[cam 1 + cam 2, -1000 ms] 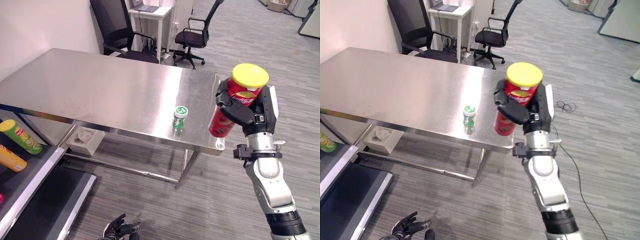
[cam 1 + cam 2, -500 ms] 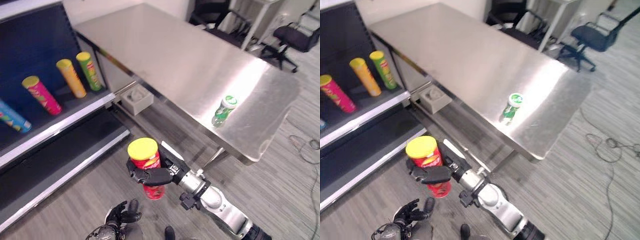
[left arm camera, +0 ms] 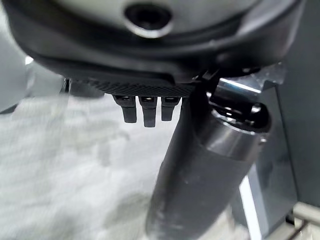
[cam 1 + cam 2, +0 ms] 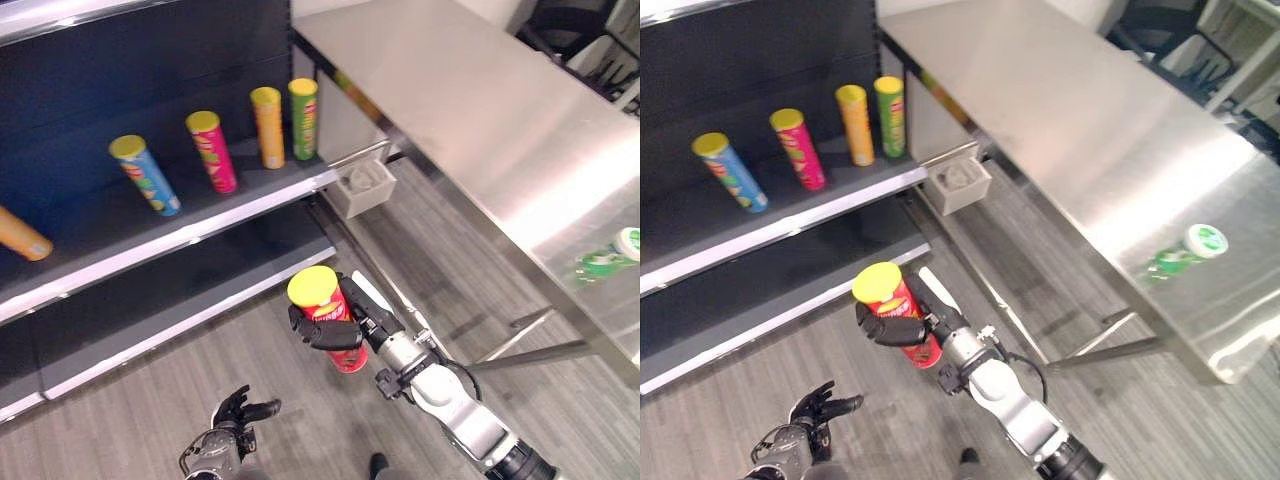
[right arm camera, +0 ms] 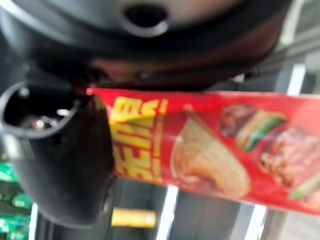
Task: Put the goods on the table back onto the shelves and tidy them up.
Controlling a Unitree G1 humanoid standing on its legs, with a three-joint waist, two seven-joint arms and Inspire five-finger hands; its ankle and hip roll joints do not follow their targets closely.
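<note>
Gripping one red can (image 4: pixel 328 325), right robot hand (image 4: pixel 340 328).

Camera swung from steel table (image 4: pixel 470 90) toward shelf (image 4: pixel 190 240); whole view shifted. Right hand (image 4: pixel 335 325), before raised beside table's near corner, now low over floor in front of shelf, red can (image 4: pixel 328 328) with yellow lid carried along in its curled grip. Green bottle (image 4: pixel 608 258) on table unmoved itself, now well apart from right hand.
</note>
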